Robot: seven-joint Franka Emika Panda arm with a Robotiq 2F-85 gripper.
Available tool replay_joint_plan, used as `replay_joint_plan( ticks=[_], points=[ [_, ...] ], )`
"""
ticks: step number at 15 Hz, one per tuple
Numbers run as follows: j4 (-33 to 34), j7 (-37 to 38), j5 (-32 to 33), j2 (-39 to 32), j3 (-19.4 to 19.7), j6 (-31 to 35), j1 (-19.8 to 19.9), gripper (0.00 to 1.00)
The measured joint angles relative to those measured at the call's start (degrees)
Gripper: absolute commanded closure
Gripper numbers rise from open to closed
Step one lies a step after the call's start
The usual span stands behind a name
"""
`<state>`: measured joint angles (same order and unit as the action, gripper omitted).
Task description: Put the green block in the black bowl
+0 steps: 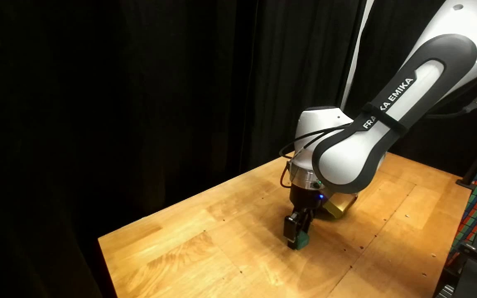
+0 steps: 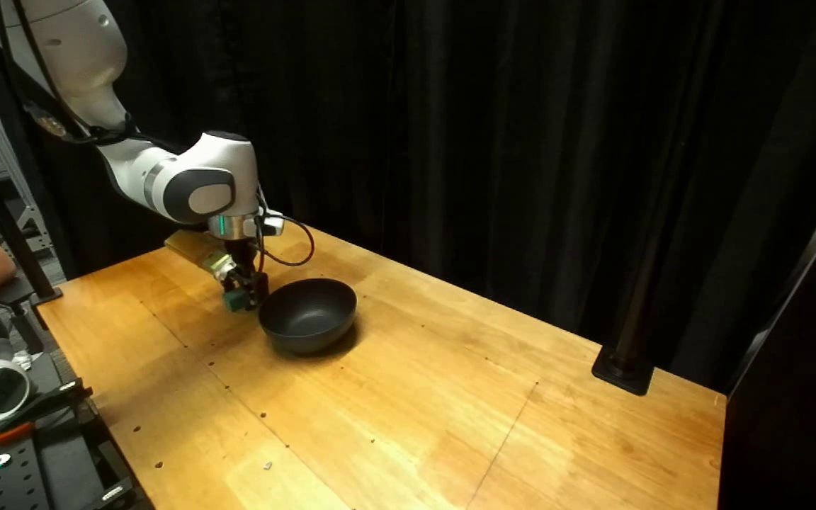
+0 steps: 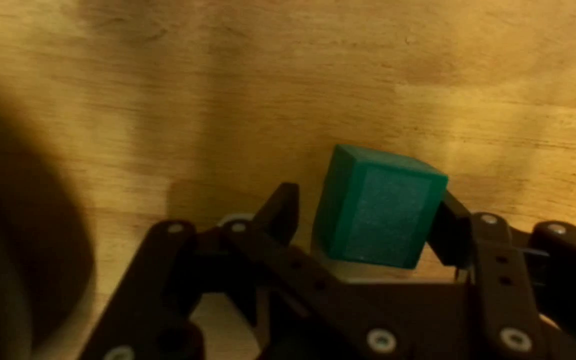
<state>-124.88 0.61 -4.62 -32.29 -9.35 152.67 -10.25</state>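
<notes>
Grasping the green cube-like block [image 3: 393, 215] looks like our step: black gripper fingers [image 3: 280, 215] stand apart either side of it, wider gap left in wrist view, so we'd nudge right, centre, then squeeze. Block seems to rest on the wooden surface [image 2: 408, 397], in an exterior view just left of the round black bowl [image 2: 312, 312]. Dark curved mass [image 3: 28, 225], cut off at wrist-view left: bowl, probably. Right finger contact: can't tell.
</notes>
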Motion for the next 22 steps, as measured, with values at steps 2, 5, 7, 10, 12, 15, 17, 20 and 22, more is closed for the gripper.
replay_joint_plan(
  ticks=[2,5,7,10,12,15,17,20,22],
  points=[
    [-0.08,1.24,0.06,0.52,0.2,-0.21,-0.45,0.79],
    [-0.85,3.18,1.17,2.13,1.28,-0.99,-1.28,0.81],
    [-2.33,3.59,1.9,4.53,2.0,-2.23,-1.3,0.81],
    [-4.98,4.91,3.4,10.79,3.96,-4.31,-1.21,0.81],
    [-5.94,7.24,6.08,14.75,6.03,-5.21,-1.17,0.81],
    [-5.89,11.89,11.81,17.96,9.58,-5.18,-0.9,0.31],
    [-5.3,14.09,14.41,18.25,11.15,-5.2,-0.29,0.23],
    [-4.61,15.46,15.99,18.24,12.28,-5.65,0.89,0.01],
    [-4.46,14.48,14.7,18.39,11.89,-7.56,2.05,0.0]
  ],
)
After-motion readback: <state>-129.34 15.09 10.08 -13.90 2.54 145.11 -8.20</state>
